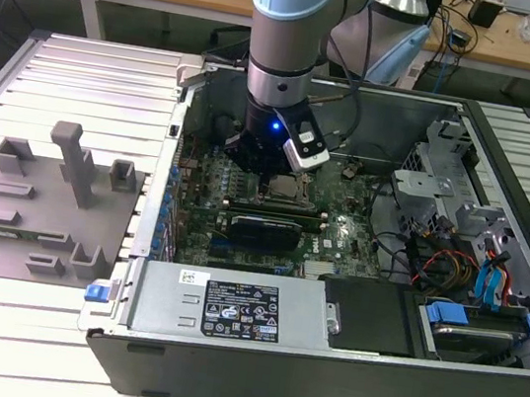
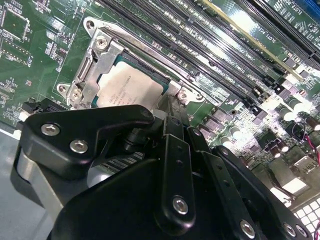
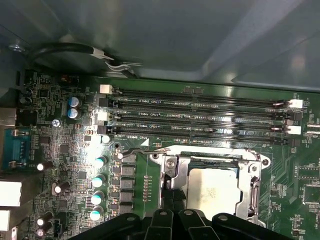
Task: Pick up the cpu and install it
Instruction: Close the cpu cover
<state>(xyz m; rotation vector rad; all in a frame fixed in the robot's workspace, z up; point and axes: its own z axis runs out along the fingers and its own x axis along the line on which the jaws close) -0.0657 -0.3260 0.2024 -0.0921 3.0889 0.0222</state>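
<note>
Directly beneath the hand (image 1: pixel 269 169), which reaches down into the open computer case (image 1: pixel 339 369), the cpu (image 2: pixel 129 86) lies flat inside the metal socket frame (image 2: pixel 100 55). The hand is pressed together, and its black linkage sits close over the cpu's edge in both wrist views. Just beyond the frame run the long memory slots (image 3: pixel 200 117) of the green motherboard (image 1: pixel 339 238), and well away from the hand, outside the case, a grey tray (image 1: pixel 38 215) with upright blocks rests on the slatted table (image 1: pixel 95 63).
</note>
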